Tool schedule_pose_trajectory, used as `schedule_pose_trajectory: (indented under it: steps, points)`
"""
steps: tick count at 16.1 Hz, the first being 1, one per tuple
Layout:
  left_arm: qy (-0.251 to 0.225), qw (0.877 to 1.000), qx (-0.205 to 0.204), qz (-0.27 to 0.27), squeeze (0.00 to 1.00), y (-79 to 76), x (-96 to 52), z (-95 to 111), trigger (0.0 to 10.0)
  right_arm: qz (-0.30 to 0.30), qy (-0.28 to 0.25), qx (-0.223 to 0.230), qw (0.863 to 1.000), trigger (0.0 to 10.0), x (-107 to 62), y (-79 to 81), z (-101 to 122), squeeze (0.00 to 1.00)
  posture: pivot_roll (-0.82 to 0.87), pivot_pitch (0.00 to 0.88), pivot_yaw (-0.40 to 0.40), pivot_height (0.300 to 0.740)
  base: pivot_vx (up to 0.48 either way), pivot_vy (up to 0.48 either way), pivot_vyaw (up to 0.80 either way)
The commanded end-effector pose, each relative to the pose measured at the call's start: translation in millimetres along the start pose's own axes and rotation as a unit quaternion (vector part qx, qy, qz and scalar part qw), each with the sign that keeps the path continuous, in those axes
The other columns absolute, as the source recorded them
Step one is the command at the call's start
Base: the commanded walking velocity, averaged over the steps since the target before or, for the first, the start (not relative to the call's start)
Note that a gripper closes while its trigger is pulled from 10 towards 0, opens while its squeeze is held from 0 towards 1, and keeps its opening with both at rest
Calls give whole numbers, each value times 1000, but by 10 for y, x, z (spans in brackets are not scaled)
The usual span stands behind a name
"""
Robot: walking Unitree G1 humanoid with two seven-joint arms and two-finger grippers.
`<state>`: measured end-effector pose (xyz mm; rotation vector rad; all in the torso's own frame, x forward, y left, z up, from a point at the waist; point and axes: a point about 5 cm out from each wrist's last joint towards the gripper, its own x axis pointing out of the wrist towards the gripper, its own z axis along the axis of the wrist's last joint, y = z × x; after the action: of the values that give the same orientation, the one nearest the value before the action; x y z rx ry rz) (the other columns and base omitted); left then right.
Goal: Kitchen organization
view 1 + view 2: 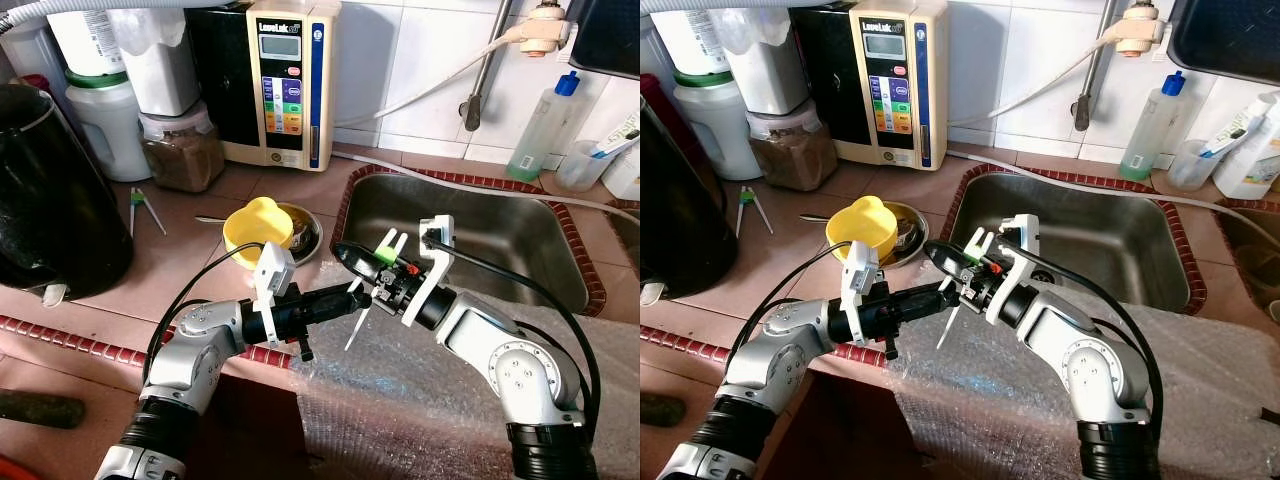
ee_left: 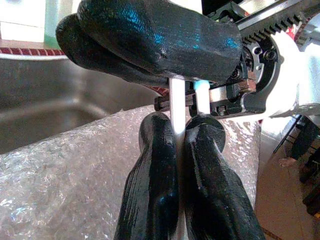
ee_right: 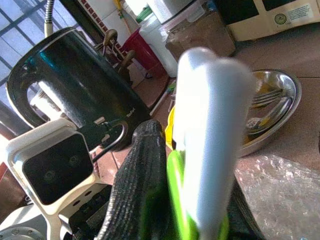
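Note:
A pair of white chopsticks with a green joint [image 1: 388,250] is held over the bubble wrap [image 1: 420,400] at the counter's front edge, near the sink's front-left corner. My right gripper [image 1: 345,253] is shut on the pair near the green joint [image 3: 175,200], its black fingers pointing left. My left gripper [image 1: 358,296] reaches in from the left just below it, shut on one white stick [image 2: 176,110] that hangs down toward the wrap. The two grippers almost touch.
A yellow cup [image 1: 258,228] sits in a steel bowl [image 1: 308,232] behind the grippers. A black kettle [image 1: 50,200] stands at the left, and a second green-white pair [image 1: 140,205] lies on the counter nearby. Jars and a water machine [image 1: 290,80] line the wall.

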<state>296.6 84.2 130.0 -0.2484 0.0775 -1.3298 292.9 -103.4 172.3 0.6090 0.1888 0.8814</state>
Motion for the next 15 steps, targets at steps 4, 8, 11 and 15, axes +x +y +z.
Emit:
schedule_pose_trajectory:
  steps: [4, 8, 11, 15]
  points:
    - [-12, 999, 27, -39, 0, -46, 109, 108, 196, -71, -31, -13, 997, 0, -100, -181, 73, 0, 1, 0, 22, 740, 0, 0, 0]
    - [-1, 1000, 4, -13, 1000, 25, 108, 97, 10000, -76, -34, -17, 996, 0, -100, -198, 63, 0, 3, 0, 28, 740, 0, 0, 0]
    - [-5, 1000, 2, -6, 1000, 37, 102, 102, 10000, -80, -42, -22, 996, 0, -85, -197, 76, 0, 7, 0, 28, 740, 0, 0, 0]
    - [-27, 999, 9, 17, 1000, 94, 62, 211, 10000, -87, -84, -15, 993, 0, -100, -150, 135, 0, 13, 0, 26, 740, 0, 0, 0]
